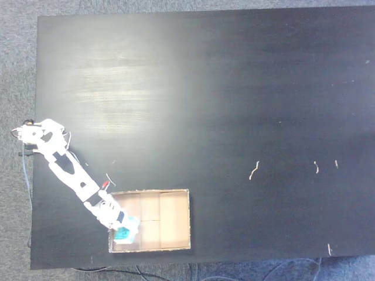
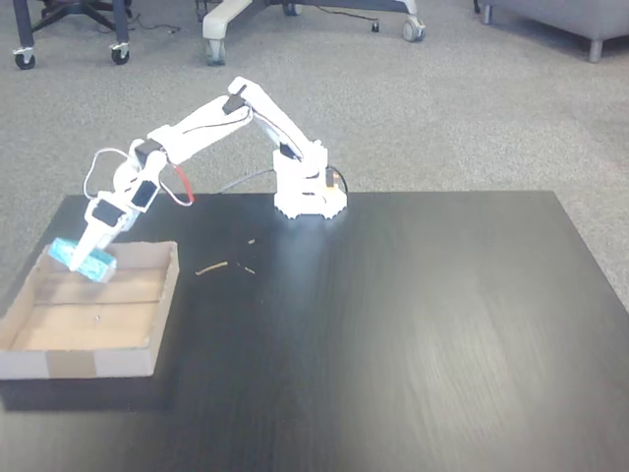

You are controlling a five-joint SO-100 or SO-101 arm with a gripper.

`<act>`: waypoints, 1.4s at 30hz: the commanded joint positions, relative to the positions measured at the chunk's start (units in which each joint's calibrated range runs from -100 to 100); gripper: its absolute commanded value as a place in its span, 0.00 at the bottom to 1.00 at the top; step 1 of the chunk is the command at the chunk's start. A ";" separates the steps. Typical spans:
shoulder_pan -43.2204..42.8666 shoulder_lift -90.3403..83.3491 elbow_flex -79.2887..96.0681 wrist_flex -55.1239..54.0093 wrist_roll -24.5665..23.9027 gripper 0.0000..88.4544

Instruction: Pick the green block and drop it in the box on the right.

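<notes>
We see the box (image 2: 147, 324) nearest, on the dark surface (image 2: 413, 324). Just above its far corner our hand (image 2: 90, 254) is closed around the block (image 2: 81, 260), held under the fingertips.

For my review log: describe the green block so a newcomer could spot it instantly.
On the black table sits a tan cardboard box. Above its end nearest the white arm, the claw holds the green block, the scene's one small teal thing.

Block (image 2: 82, 259): small, flat, teal-green with pale edges, tilted, raised above the box's back left corner in the side fixed view. Box (image 2: 157, 317): shallow tan cardboard tray, pale interior, open top.
</notes>
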 commanded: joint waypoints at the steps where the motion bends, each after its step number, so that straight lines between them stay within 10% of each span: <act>1: -2.95 1.82 -15.62 7.92 -1.32 0.18; 7: -5.25 1.31 -17.70 14.44 -0.83 0.53; 12: -5.09 -7.41 -8.19 16.76 -0.68 0.59; 16: -12.68 -45.43 13.75 29.31 -8.25 0.43; 21: -31.53 -110.46 59.81 34.59 -19.05 0.00; 24: -36.66 -130.61 86.56 30.46 -18.85 0.00; 29: -37.35 -132.39 117.93 6.60 -19.44 0.00; 42: -49.46 -132.64 118.47 13.37 -20.27 0.00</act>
